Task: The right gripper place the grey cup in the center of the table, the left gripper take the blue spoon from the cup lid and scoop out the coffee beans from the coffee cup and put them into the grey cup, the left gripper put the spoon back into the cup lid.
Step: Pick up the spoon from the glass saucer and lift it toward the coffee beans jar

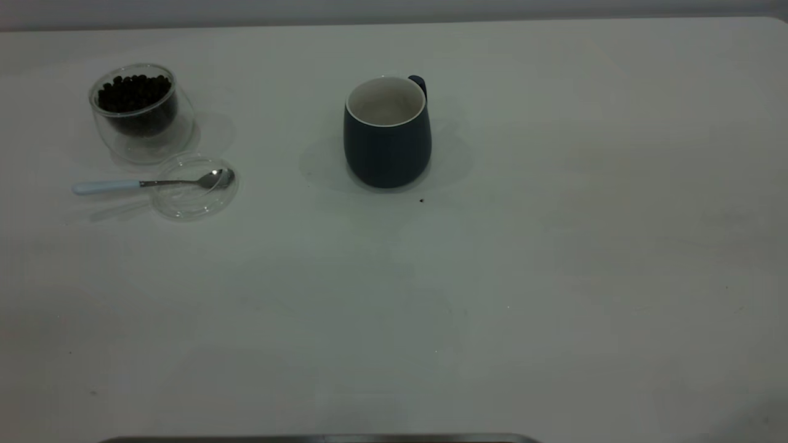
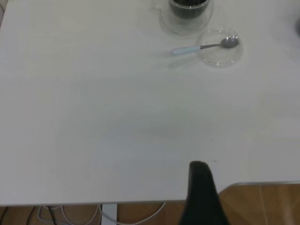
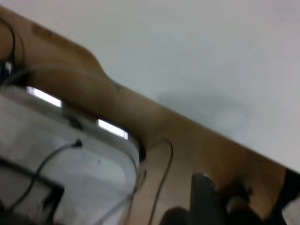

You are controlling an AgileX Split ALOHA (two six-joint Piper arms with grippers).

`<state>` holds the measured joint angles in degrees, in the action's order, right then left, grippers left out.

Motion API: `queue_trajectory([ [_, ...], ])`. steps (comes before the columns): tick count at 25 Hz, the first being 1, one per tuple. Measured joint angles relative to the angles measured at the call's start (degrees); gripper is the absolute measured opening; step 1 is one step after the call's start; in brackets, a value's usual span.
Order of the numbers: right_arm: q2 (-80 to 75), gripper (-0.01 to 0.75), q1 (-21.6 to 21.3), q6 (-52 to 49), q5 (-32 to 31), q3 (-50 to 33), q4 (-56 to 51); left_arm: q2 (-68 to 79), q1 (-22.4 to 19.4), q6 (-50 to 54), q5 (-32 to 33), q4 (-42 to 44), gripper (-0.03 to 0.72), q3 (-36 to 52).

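Note:
The grey cup [image 1: 386, 132] stands upright near the middle of the table [image 1: 492, 277], its inside empty and its handle at the back. The coffee cup [image 1: 138, 114], full of coffee beans [image 1: 134, 92], stands at the far left. The cup lid [image 1: 191, 206] lies in front of it. The blue spoon [image 1: 154, 183] rests with its bowl on the lid and its handle pointing left. Neither gripper shows in the exterior view. A black part of my left gripper [image 2: 201, 187] hangs over the table's near edge, far from the spoon [image 2: 201, 47]. My right gripper [image 3: 246, 192] is open and empty beyond the table edge.
A single dark speck [image 1: 421, 200] lies just in front of the grey cup. The left wrist view shows the coffee cup [image 2: 187, 14] and lid [image 2: 218, 58] far off. Wooden floor, cables and a grey box [image 3: 61, 150] lie beyond the table edge.

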<state>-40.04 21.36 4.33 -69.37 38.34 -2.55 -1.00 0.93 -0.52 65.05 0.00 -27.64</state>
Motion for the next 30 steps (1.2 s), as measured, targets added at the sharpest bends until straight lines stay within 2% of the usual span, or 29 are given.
queue_trajectory([
  [3,9.91,0.459,-4.73,0.06,3.25,-4.15,0.11,0.00,0.00,0.00,0.00,0.00,0.590,0.00],
  [8,23.61,0.459,-13.55,0.06,4.98,-10.74,0.11,0.00,0.00,0.00,0.00,0.00,0.590,0.00],
  [11,29.47,0.459,-18.14,0.06,4.98,-11.41,0.11,0.00,0.00,0.00,0.00,0.00,0.590,0.00],
  [14,34.19,0.459,-21.00,0.10,4.98,-11.43,0.54,0.00,0.00,0.00,0.00,0.00,0.590,0.00],
  [22,40.84,0.459,-23.85,-0.37,4.88,-11.43,1.30,0.00,0.00,0.06,0.00,0.00,0.590,0.00],
  [30,40.97,0.459,-24.24,-0.33,4.78,-11.43,2.02,0.00,0.00,0.12,0.00,0.00,0.590,0.00],
])
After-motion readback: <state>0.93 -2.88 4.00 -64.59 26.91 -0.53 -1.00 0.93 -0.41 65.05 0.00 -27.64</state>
